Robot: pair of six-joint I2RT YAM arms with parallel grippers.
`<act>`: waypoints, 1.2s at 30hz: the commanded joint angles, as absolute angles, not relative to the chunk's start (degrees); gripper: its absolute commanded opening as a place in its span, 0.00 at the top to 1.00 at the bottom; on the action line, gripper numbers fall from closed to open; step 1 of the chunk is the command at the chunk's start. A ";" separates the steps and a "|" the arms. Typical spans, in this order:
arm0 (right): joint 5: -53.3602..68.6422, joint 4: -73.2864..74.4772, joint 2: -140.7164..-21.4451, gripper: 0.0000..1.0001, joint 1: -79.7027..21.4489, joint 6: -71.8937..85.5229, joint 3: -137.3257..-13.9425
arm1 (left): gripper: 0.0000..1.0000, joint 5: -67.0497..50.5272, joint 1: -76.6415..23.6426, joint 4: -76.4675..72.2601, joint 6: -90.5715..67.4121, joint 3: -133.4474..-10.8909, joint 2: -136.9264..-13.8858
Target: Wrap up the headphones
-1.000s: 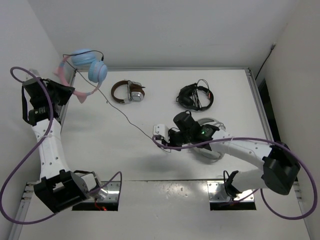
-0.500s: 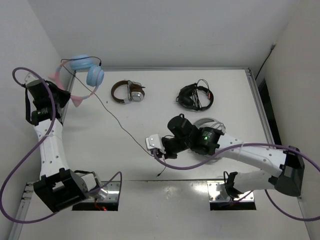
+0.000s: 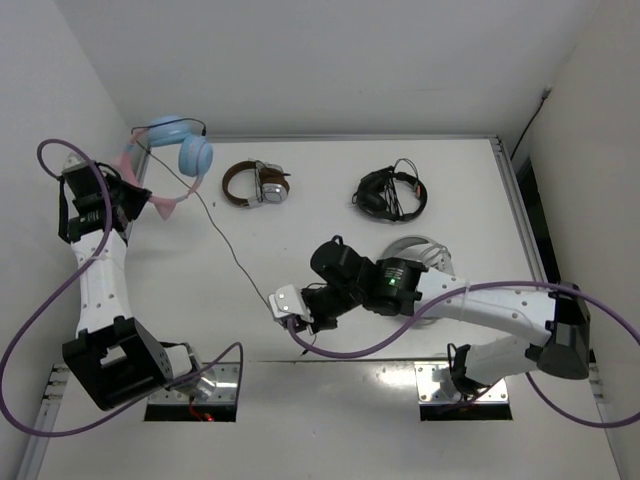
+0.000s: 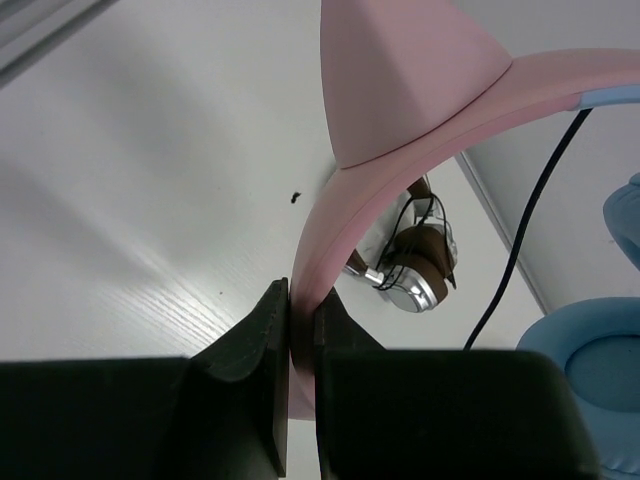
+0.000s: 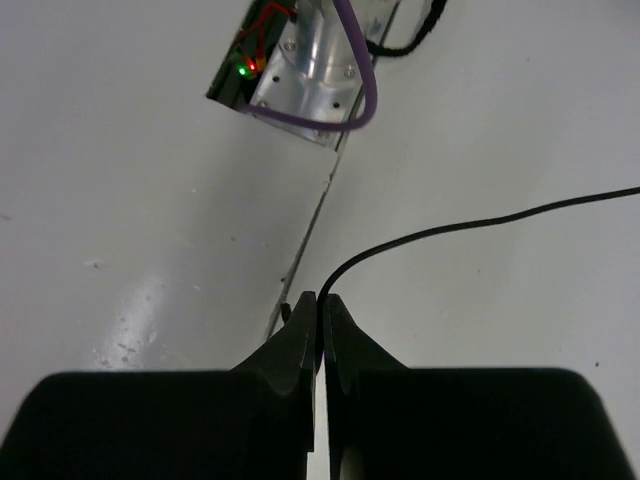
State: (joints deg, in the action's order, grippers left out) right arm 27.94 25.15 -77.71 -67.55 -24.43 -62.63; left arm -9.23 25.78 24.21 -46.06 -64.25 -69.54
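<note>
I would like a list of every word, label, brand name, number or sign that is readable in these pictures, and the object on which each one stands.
None: no text can be read in any view.
No print shows on the pink headphones, the brown-banded headphones or the black headphones.
The circuit board at an arm base shows only a red and a green light, and any marking on it is too small to read.

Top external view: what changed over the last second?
The right gripper, shut on the black cable, moved left and toward the near side, drawing the cable out. The left gripper kept its hold on the pink headband of the cat-ear headphones, which barely shifted. The brown-banded headphones and black headphones stayed put.
</note>
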 commanded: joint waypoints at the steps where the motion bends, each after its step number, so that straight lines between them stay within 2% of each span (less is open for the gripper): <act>1: 31.38 24.70 -78.13 1.00 -70.39 -24.61 -67.49 | 1.00 -10.28 26.63 18.90 -50.01 -65.04 -68.73; 6: 31.38 24.70 -80.33 1.00 -71.72 -24.61 -69.96 | 1.00 -13.01 27.25 18.37 -50.46 -62.40 -68.73; 15: 28.56 27.16 -80.33 1.00 -71.10 -26.54 -80.40 | 1.00 -1.25 20.23 20.39 -35.79 -61.10 -67.68; 24: 17.24 30.06 -80.86 1.00 -69.52 -35.93 -89.99 | 1.00 4.48 11.61 20.92 -19.79 -55.82 -61.80; 36: 10.37 25.05 -83.84 1.00 -57.85 -46.13 -95.45 | 1.00 3.33 -4.04 20.92 0.25 -49.32 -52.66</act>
